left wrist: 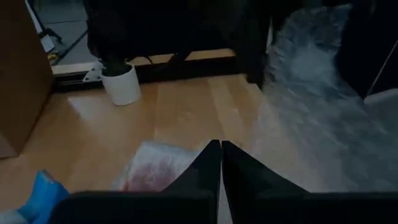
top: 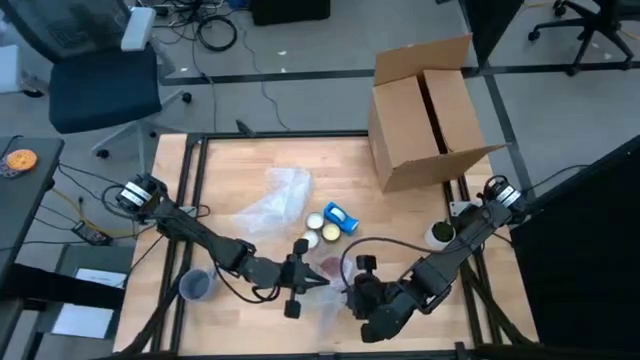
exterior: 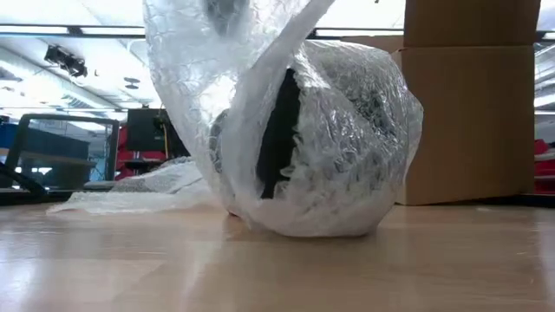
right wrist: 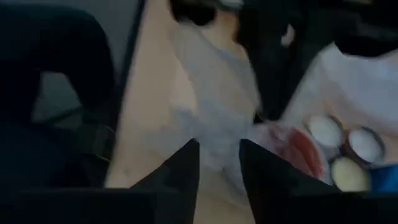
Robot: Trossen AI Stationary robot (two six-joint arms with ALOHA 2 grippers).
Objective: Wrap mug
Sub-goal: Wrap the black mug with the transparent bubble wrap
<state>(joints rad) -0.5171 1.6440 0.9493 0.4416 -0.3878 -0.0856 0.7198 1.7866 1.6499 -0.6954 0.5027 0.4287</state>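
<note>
The bubble-wrapped mug [top: 328, 270] sits between both claws, cardboard box [top: 425, 115] behind.

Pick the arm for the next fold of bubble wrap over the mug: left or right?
Right, probably. The right gripper is open with the loose bubble wrap running up between its fingers, beside the mug. The left gripper is shut, tips together near the mug, and holds wrap pulled up from the mug.

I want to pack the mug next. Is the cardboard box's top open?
Yes: in the high view the cardboard box stands at the table's far right corner with its flaps up and its dark inside showing.
</note>
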